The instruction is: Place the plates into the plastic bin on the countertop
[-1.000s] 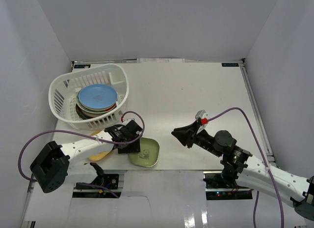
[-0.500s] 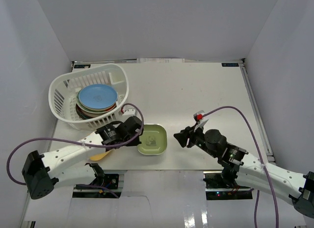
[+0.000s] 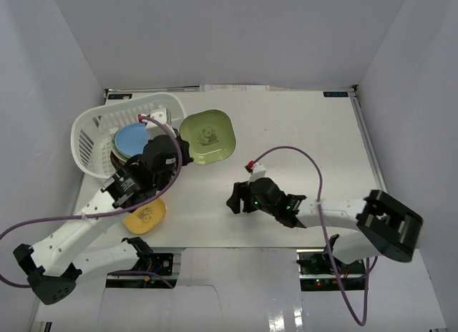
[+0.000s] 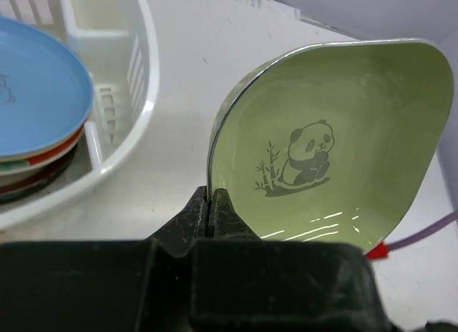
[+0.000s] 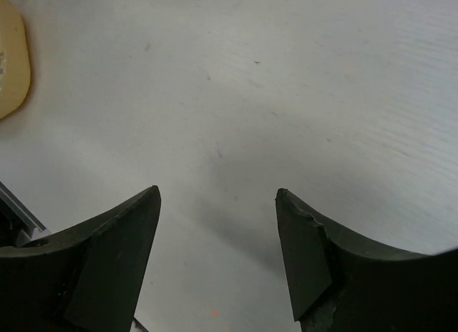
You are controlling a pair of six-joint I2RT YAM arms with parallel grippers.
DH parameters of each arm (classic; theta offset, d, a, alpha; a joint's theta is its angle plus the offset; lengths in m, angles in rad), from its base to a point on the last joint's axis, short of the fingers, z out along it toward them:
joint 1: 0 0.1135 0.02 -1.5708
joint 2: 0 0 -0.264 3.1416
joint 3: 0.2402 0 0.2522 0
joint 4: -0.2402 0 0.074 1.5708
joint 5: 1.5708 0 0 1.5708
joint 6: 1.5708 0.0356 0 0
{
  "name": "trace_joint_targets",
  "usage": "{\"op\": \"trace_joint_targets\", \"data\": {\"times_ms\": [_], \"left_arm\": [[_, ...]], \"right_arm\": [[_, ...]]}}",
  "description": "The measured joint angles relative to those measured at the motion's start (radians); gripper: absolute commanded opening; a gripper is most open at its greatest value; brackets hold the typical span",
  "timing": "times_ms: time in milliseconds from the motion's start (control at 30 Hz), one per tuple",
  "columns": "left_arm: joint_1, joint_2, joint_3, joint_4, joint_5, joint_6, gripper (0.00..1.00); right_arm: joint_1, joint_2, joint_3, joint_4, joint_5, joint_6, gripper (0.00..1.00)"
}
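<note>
My left gripper [image 3: 182,150] [image 4: 212,203] is shut on the left edge of a rounded-square green plate [image 3: 207,137] [image 4: 336,139] with a panda print. The plate is held in the air, tilted up, just right of the plastic bin [image 3: 91,142] [image 4: 147,96]. In the bin lies a stack of plates with a light blue plate [image 3: 131,140] [image 4: 36,96] on top. A yellow plate [image 3: 145,217] [image 5: 11,60] lies on the countertop [image 3: 286,139] near the front left edge. My right gripper [image 3: 233,201] [image 5: 218,253] hovers low over bare countertop, open and holding nothing.
Metal rails [image 3: 368,160] run along the countertop's edges, and one rail [image 5: 18,221] shows at the lower left of the right wrist view. White walls close in the back and both sides. Purple cables [image 3: 293,152] loop over both arms.
The left gripper shut on the green plate and lifted it from the front edge back beside the bin. The right gripper opened and moved left and down. The yellow plate is now uncovered.
</note>
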Motion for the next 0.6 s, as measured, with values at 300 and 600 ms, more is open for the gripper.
{"op": "trace_joint_targets", "data": {"times_ms": [300, 600], "left_arm": [[0.478, 0.205, 0.017, 0.193, 0.319, 0.119, 0.00], [0.892, 0.179, -0.054, 0.225, 0.526, 0.134, 0.00]], "right_arm": [[0.163, 0.536, 0.391, 0.223, -0.067, 0.061, 0.82], [0.233, 0.829, 0.713, 0.226, -0.088, 0.074, 0.75]]}}
